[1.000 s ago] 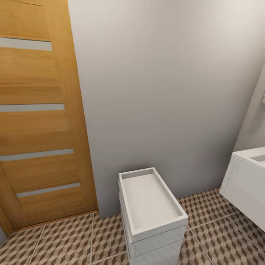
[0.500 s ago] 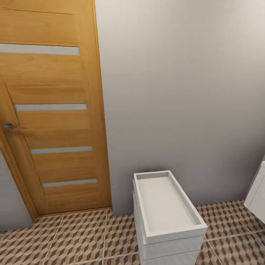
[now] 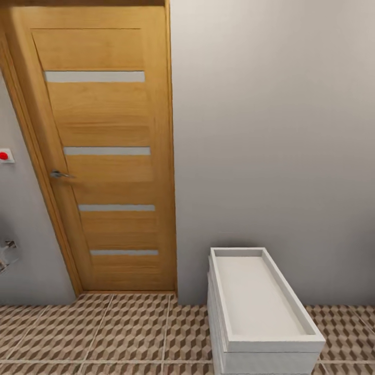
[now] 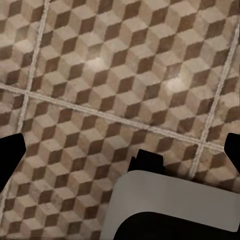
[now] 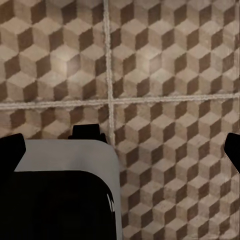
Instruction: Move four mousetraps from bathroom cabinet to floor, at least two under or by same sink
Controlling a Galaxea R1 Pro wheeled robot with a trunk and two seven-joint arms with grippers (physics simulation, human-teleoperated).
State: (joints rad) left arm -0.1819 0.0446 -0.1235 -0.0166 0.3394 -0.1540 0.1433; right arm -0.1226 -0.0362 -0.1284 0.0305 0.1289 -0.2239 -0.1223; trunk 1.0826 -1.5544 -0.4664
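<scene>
Bathroom floor [image 3: 130,328], cube-pattern tile
Brown/beige/cream 3D cubes w/ pale grout lines; runs along wall base, flat under both wrist cams.

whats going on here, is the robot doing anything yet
Nothing is being handled right now. The robot's head camera faces a wooden door and a grey wall, with a low white unit standing on the cube-patterned bathroom floor. Both wrist cameras look down at bare floor tiles, and each pincer's fingertips sit wide apart at the frame edges with nothing between them. It looks to be on its way.
</scene>
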